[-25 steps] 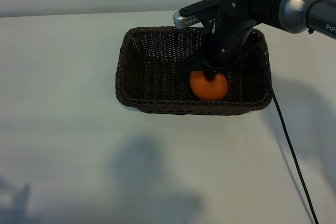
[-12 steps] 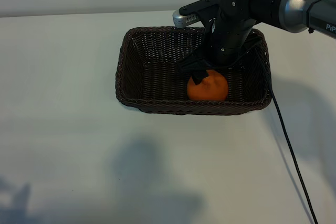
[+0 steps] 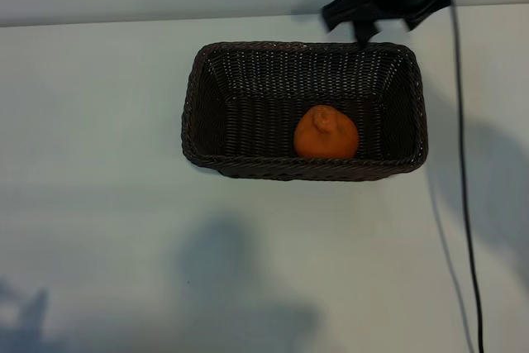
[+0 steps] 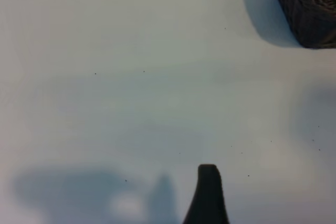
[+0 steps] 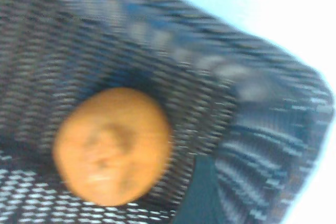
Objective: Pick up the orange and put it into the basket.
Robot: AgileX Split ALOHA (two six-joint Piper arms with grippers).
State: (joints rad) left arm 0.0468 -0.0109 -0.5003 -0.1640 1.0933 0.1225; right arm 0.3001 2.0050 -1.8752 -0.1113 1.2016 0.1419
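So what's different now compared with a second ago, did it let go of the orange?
Yes. The right gripper has released the orange and lifted away toward the basket's far rim, fingers open. The orange now sits free inside the basket, stem knob up. Basket and orange kept their places.

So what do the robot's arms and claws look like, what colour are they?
They are black. The right gripper shows as a dark, angular shape at the top edge of the exterior view, with a thin black cable trailing from it down across the white table. Of the left gripper only one fingertip shows: black, smooth and rounded at the end. No markings are visible.
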